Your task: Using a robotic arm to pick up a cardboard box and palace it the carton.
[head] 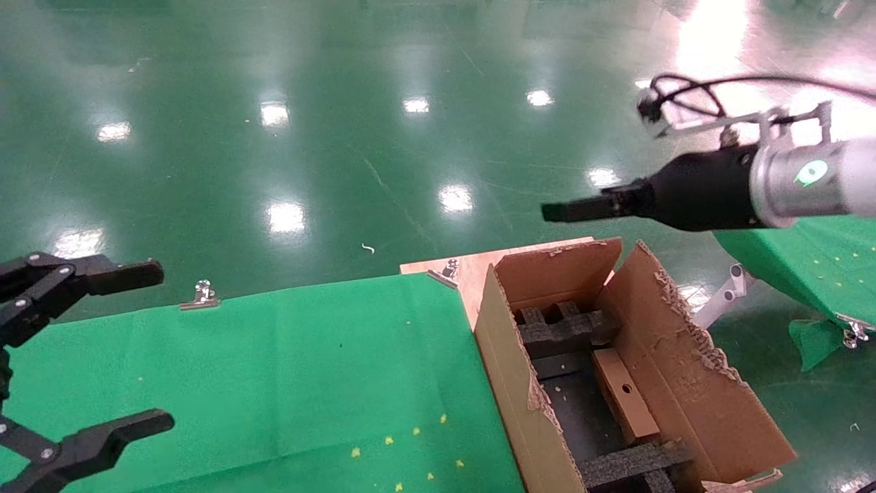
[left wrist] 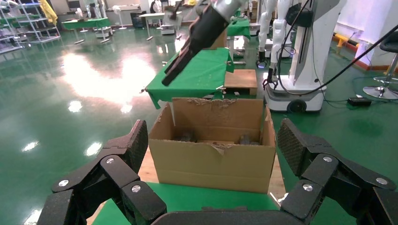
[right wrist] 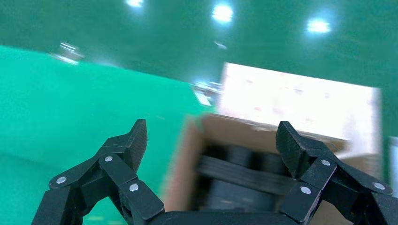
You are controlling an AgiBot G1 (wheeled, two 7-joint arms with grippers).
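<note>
Cardboard box [head: 624, 395], small and flat with a round hole in its face, lies inside the carton [head: 691, 383], leaning along the carton's right-hand wall between the black foam inserts [head: 561, 329] at the far end and those at the near end; nothing is gripping it. Above the carton's far edge, high and clear of the flaps, hangs the right gripper [right wrist: 211, 140] on the robotic arm [head: 807, 179] with its green-lit ring; its fingers [right wrist: 126, 145] are spread wide with nothing between them. To the left of the carton, over the green cloth [head: 274, 370] covering the table, the left gripper [left wrist: 213, 150] hovers, also spread apart and empty; it faces the carton's side wall, well apart from it.
</note>
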